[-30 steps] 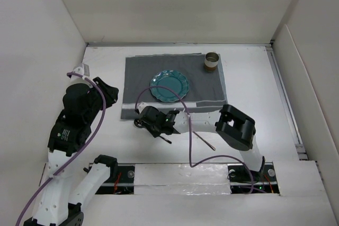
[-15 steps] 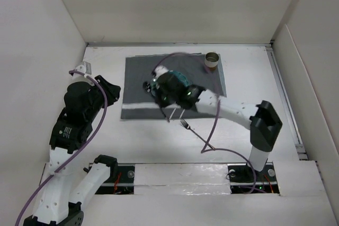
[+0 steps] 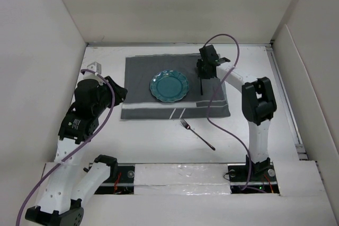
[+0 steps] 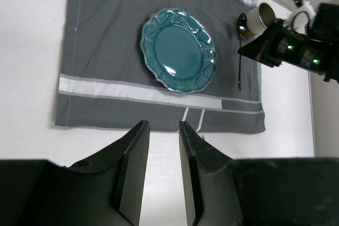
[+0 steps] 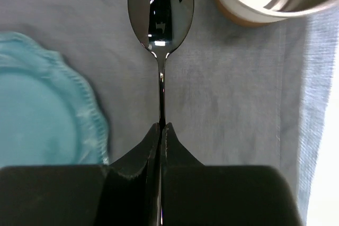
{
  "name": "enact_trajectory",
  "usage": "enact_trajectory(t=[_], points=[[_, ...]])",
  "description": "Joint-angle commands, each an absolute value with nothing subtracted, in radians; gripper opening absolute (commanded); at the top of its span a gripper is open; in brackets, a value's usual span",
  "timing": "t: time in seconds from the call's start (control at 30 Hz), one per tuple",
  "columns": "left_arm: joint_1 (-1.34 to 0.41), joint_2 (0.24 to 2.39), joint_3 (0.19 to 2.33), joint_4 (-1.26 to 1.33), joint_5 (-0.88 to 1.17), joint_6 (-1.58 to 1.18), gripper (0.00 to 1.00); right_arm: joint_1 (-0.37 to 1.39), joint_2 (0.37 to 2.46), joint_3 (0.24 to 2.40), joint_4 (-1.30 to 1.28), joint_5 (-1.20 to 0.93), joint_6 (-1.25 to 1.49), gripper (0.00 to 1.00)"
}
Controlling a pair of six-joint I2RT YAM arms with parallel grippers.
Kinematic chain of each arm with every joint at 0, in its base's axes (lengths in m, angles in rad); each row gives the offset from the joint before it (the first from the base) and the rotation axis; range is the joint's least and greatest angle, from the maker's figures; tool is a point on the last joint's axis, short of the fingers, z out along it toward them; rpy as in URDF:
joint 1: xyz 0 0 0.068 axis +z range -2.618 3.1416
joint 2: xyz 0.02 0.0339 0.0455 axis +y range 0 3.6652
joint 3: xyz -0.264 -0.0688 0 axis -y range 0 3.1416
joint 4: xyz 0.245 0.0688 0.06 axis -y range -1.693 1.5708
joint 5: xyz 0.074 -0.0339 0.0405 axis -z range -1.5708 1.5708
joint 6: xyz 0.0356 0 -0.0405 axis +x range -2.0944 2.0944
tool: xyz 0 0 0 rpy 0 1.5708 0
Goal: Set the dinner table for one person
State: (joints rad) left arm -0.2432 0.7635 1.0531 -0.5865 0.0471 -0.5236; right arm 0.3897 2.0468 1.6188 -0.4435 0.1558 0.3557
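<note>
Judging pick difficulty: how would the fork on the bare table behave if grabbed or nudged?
The fork looks like thin metal, so it is probably stiff and light. It lies flat on the smooth white table, so a nudge would likely slide or spin it, not roll it. Its slim handle could slip in a pinch.

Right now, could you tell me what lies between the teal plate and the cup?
A spoon is there, held in my right gripper just above the grey placemat, seen best in the left wrist view.

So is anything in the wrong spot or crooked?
Yes, the fork lies slanted on the bare white table, off the grey placemat, not next to the teal plate. Nothing looks spilled or broken.
</note>
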Motion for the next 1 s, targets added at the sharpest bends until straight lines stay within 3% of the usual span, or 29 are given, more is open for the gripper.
enact_trajectory(t=[0.0,0.33,0.37,0.47,0.57,0.7,0.73,0.8,0.83,0.87,0.93,0.97], points=[[-0.249,0.759,1.034,-0.528,0.067,-0.506,0.26,0.391,2.081,1.736,-0.505,0.149,0.316,0.0],[-0.249,0.772,0.997,-0.491,0.084,-0.517,0.26,0.382,2.114,1.682,-0.549,0.135,0.359,0.0],[-0.249,0.773,0.994,-0.489,0.086,-0.518,0.26,0.382,2.109,1.666,-0.537,0.135,0.36,0.04],[-0.249,0.776,0.991,-0.483,0.097,-0.52,0.26,0.382,2.098,1.654,-0.534,0.13,0.359,0.29],[-0.249,0.778,0.991,-0.482,0.103,-0.518,0.26,0.382,2.071,1.673,-0.555,0.12,0.353,0.38],[-0.249,0.778,0.991,-0.476,0.11,-0.517,0.26,0.393,1.979,1.669,-0.603,0.117,0.371,0.4],[-0.249,0.779,0.989,-0.474,0.113,-0.515,0.26,0.402,1.947,1.648,-0.603,0.121,0.389,0.39],[-0.249,0.782,0.977,-0.457,0.127,-0.514,0.25,0.446,1.756,1.46,-0.554,0.085,0.42,0.09],[-0.249,0.782,0.977,-0.457,0.127,-0.514,0.24,0.446,1.755,1.459,-0.554,0.084,0.42,0.09],[-0.249,0.784,0.974,-0.451,0.13,-0.514,0.21,0.481,1.655,1.397,-0.54,0.045,0.431,0.0],[-0.249,0.785,0.96,-0.433,0.146,-0.512,0.0,0.527,1.557,1.2,-0.505,-0.056,0.455,0.0],[-0.249,0.791,0.96,-0.428,0.149,-0.509,0.0,0.554,1.511,1.136,-0.499,-0.073,0.477,0.0]])
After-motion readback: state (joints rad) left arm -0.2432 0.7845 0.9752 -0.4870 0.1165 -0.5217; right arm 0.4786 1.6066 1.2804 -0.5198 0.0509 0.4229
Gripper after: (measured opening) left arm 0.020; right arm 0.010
